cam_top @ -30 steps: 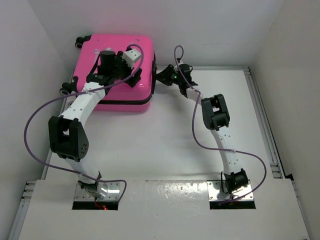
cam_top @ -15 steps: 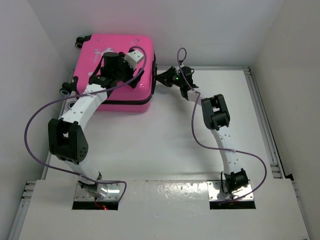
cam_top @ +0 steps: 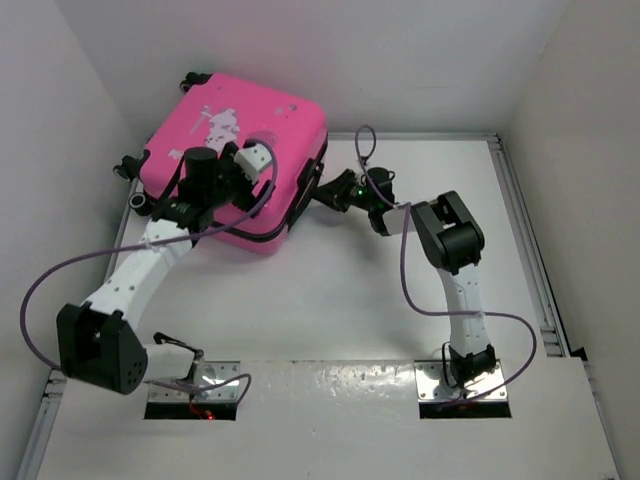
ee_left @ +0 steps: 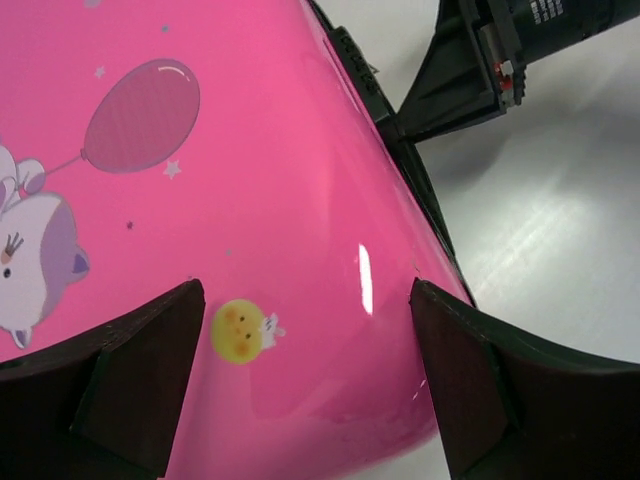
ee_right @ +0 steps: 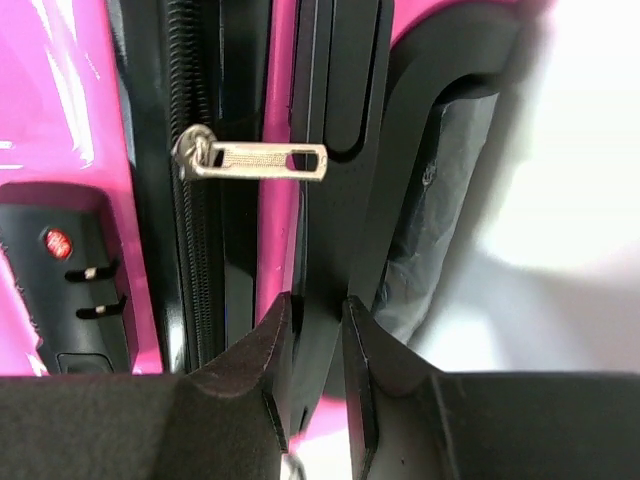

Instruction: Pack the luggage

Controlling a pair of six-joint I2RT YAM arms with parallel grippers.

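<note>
Black matte fingers of the right pincer (ee_right: pixel 315 322) are pressed almost together, pinching a narrow black plastic strip (ee_right: pixel 320 260) on the side of the small bright pink hard-shell suitcase (cam_top: pixel 240 110). Just left of that strip, a flat silver metal zipper pull (ee_right: pixel 265 160) sticks out sideways from the black zipper track (ee_right: pixel 190 230). Further left, a black combination lock with a red dot (ee_right: pixel 60 270) is set into the pink shell. On the strip's other side, some crinkled grey material (ee_right: pixel 430 230) shows behind a curved black band.

The left pincer (ee_left: pixel 305 295) is spread wide, its 2 dark fingers standing apart over the glossy pink lid. I cannot tell whether they touch it. A small yellow chick print (ee_left: pixel 240 332) sits between them. Beyond it are a printed pink balloon (ee_left: pixel 140 115) and a white and lilac cartoon animal (ee_left: pixel 35 260).

From above, the suitcase lies on its broad side at the far left of the white table (cam_top: pixel 330 300), turned at an angle, with its small black wheels (cam_top: pixel 128 165) towards the left wall. The left pincer is over the lid's near part, and the right pincer is at the suitcase's right-hand edge.
</note>
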